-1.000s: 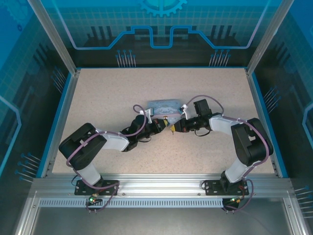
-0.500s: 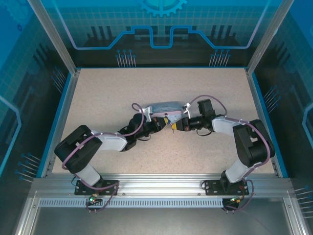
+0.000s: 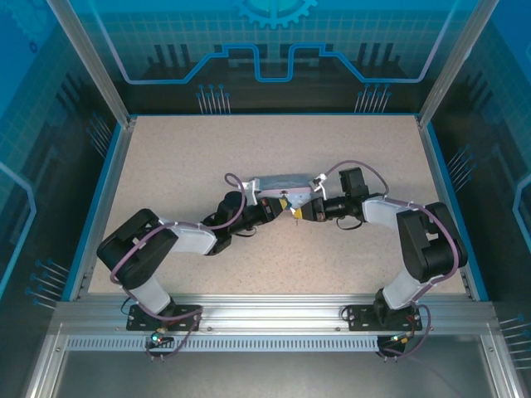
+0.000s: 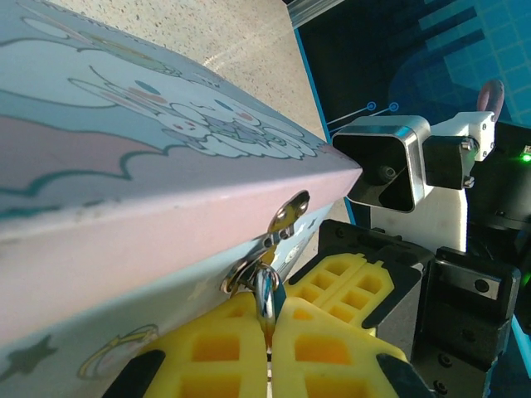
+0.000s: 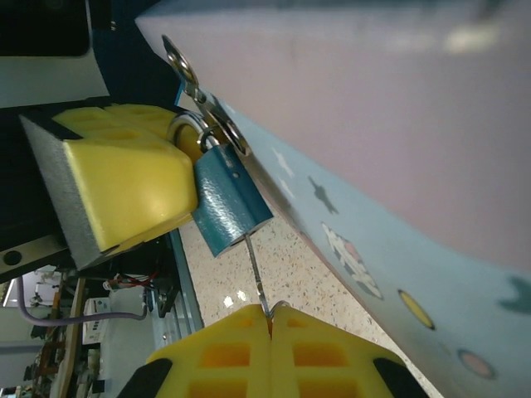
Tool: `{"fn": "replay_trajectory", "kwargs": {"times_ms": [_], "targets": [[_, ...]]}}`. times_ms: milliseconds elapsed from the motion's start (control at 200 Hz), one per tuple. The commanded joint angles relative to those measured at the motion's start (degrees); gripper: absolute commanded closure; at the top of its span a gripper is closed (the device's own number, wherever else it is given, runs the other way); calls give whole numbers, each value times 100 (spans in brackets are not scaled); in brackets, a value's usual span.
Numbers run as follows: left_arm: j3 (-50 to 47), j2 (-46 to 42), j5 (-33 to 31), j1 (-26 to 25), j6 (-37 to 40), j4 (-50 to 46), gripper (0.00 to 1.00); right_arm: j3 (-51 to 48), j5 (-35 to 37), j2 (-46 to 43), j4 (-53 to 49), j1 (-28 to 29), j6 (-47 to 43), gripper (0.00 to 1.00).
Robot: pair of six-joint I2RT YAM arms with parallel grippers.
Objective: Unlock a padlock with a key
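Padlock (image 5: 228, 199): tiny, with a teal-blue body of pebbled finish, square-cornered and tilted. A thin bright steel shackle (image 4: 265, 294) rises from its 11 o'clock corner.

Left claw (image 4: 267, 340): yellow waffle pads pressed together, pinching the padlock at the shackle. Seen from the right wrist, these pads sit at 9 o'clock of the body, touching it.

Right claw (image 5: 270, 327): pads likewise pressed together, gripping the key (image 5: 255, 274). It is a thin silvery blade that leaves the underside of the padlock body at 5 o'clock and runs straight down into the seam between the pads. The key's head is hidden in the grip.

Hasp (image 4: 286, 217): a small shiny metal latch on the front edge of the tin. The shackle is threaded through its loop, so the padlock hangs from it, just beside the tin's wall.

Tin (image 3: 278, 180): rectangular, pale lilac-blue, with a cartoon character and clouds on the lid and stars and dots on the side. From above it lies at 12 o'clock of the two claws, which meet tip to tip at its near edge.

Table (image 3: 182, 157): speckled beige top, on which the tin rests near the centre.
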Motion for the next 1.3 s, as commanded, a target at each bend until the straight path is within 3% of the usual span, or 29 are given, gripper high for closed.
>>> {"fn": "replay_trajectory", "kwargs": {"times_ms": [0,880,1105,1291], "targets": [[4,63,681,-92,57,301,100,151,-337,33,433,-89,35,100],[-84,16,815,-87,42,602,100,388,-792,271,357,-406,127,100],[-201,-35,303,-87,-29,728,100,-17,-522,319,616,-403,310,100],[-443,-268,-474,-91,-135,849,100,-298,-312,200,1036,-532,693,100]]}}
